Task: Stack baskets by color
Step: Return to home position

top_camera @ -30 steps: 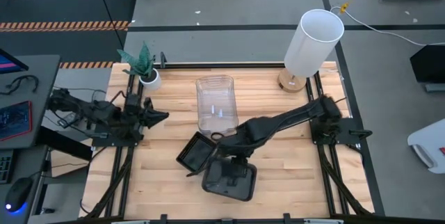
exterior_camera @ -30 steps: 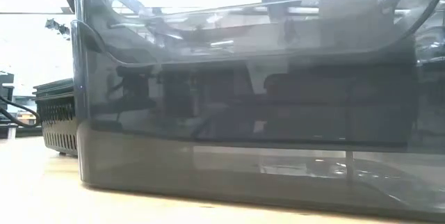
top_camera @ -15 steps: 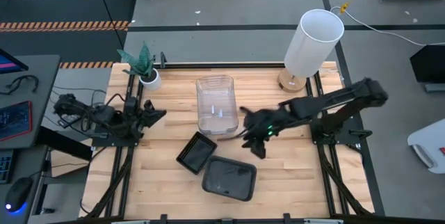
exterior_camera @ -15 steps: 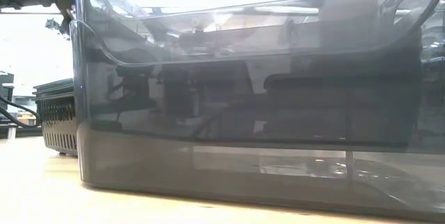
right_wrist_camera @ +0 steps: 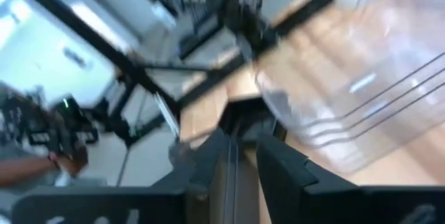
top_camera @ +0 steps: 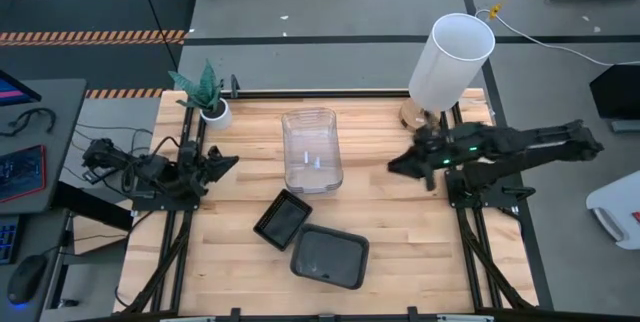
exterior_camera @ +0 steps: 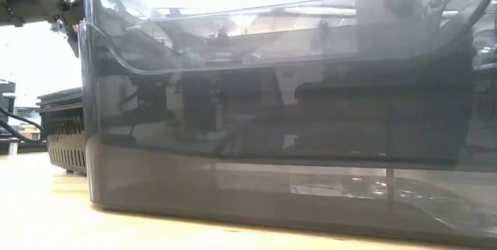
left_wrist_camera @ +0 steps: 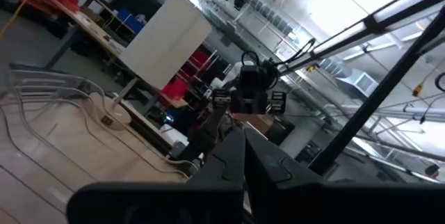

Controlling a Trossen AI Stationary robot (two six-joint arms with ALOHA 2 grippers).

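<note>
Clear baskets (top_camera: 312, 150) stand nested on their bases at the table's middle; their rims also show in the left wrist view (left_wrist_camera: 55, 106) and the right wrist view (right_wrist_camera: 348, 106). A small black slatted basket (top_camera: 283, 219) rests flat nearer the front, close beside a larger dark grey basket (top_camera: 330, 256), which fills the low view (exterior_camera: 272, 126). My left gripper (top_camera: 232, 163) hovers shut at the table's left side, its fingers meeting (left_wrist_camera: 243, 161). My right gripper (top_camera: 392, 165) hangs right of the clear baskets, a narrow gap between its fingers (right_wrist_camera: 243, 158), holding nothing.
A tall white cylinder (top_camera: 450, 62) stands at the far right corner and a small white plant pot (top_camera: 213, 112) at the far left. Bare wood (top_camera: 420, 242) lies right of the dark grey basket. The black slatted basket (exterior_camera: 66, 133) shows at the low view's left.
My right gripper has drawn back from above the dark grey basket toward the table's right edge, tipping up from pointing down to nearly level. The dark grey basket has stayed where it was. My left arm has sunk a little at the table's left side.
</note>
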